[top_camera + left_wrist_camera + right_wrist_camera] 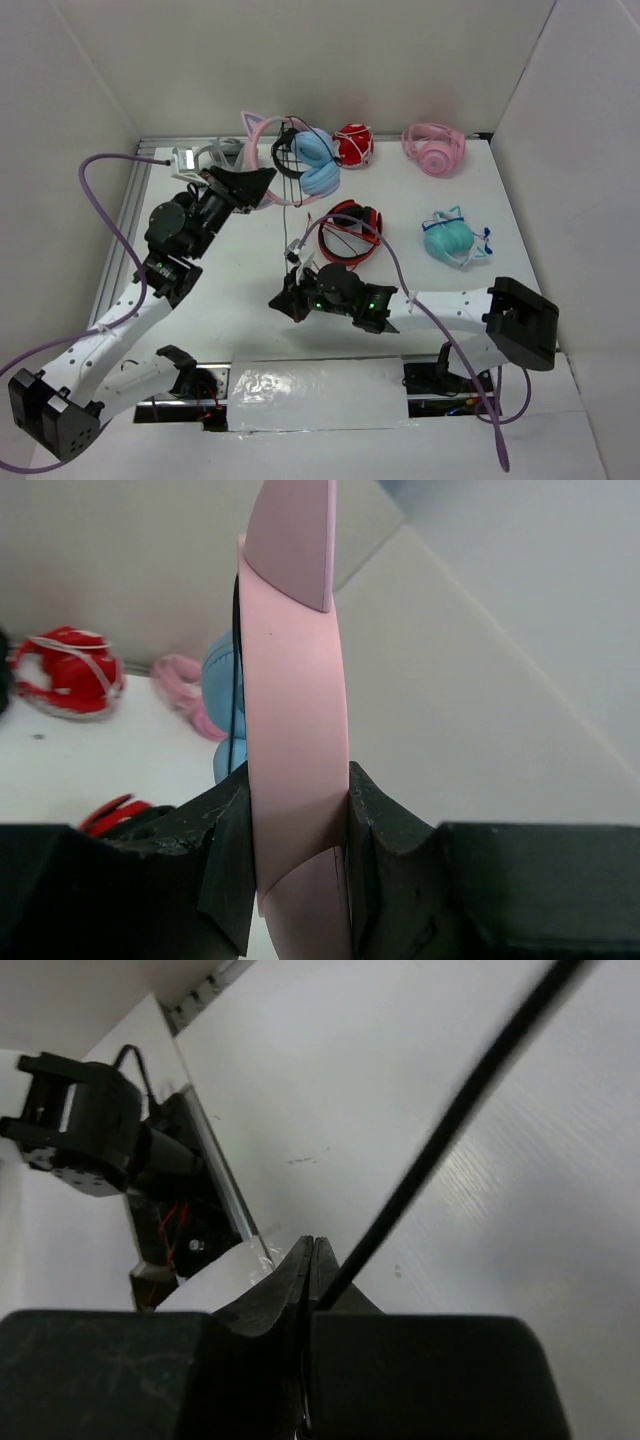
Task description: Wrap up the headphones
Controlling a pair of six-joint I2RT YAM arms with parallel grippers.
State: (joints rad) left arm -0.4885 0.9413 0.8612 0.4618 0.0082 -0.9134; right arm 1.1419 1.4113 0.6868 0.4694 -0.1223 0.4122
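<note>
The headphones (305, 160) are held up above the back of the table, with a pink cat-eared headband and light blue ear cups. My left gripper (247, 186) is shut on the pink headband (295, 730), which fills the gap between its jaws; one blue ear cup (218, 675) shows behind it. The thin black cable (293, 225) runs from the ear cups toward the near edge, down to my right gripper (291, 296). In the right wrist view that gripper (313, 1260) has its jaws pressed together, and the cable (450, 1120) rises slanting from beside them, apparently pinched.
Red-and-black headphones (350, 233) lie just right of the cable. Red headphones (352, 146), all-pink headphones (433, 148) and teal headphones (450, 238) lie farther right. White walls enclose the table. A white sheet (315, 395) covers the near edge.
</note>
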